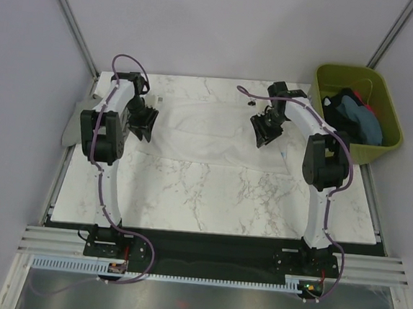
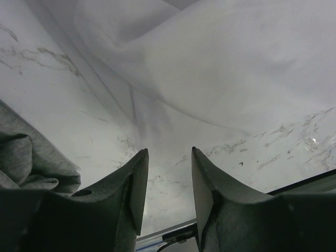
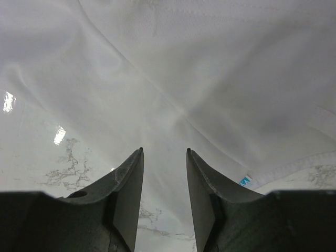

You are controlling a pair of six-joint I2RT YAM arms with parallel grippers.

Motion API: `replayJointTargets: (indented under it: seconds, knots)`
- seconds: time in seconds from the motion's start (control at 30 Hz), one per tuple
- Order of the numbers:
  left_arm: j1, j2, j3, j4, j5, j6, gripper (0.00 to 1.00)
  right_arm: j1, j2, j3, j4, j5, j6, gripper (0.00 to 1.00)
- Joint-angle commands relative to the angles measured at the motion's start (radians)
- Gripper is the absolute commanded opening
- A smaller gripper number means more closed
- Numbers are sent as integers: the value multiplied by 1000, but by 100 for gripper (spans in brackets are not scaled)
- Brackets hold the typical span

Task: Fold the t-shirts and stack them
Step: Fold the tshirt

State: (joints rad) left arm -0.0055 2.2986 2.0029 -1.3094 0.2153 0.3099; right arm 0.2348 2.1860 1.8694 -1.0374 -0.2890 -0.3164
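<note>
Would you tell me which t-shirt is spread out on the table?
The white t-shirt; the dark and teal ones are bunched in the green bin.

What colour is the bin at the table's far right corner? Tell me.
Olive green; the bin shows best in the top view.

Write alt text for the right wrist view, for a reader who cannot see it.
The right gripper, its jaws apart and holding nothing, hangs over a white t-shirt spread in soft creases on a marble table. A small blue mark shows at the shirt's edge, lower right.
</note>
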Motion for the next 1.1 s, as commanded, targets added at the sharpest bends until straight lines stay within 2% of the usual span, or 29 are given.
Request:
replayJointTargets:
  seconds: [0.0, 0.27, 0.33, 0.7, 0.8, 0.9, 0.93, 1.07]
  knots:
    - [4, 30, 66, -8, 33, -9, 45, 1, 4, -3, -10, -29, 7, 46]
    - [4, 77, 77, 2, 18, -17, 43, 1, 38, -3, -10, -27, 0, 46]
    - [38, 94, 89, 4, 13, -20, 41, 0, 53, -7, -10, -19, -3, 46]
    - [67, 111, 92, 16, -7, -26, 37, 1, 84, -13, -15, -19, -10, 46]
    - [68, 113, 91, 12, 9, -22, 30, 1, 87, -13, -15, -13, -13, 46]
    - [68, 90, 71, 1, 16, -17, 13, 1, 95, -19, -15, 7, -15, 46]
    - [67, 79, 60, 1, 27, -15, 2, 1, 97, -22, -15, 13, -16, 45]
    - [68, 15, -27, -10, 48, -11, 2, 1, 116, -41, -18, 60, -20, 44]
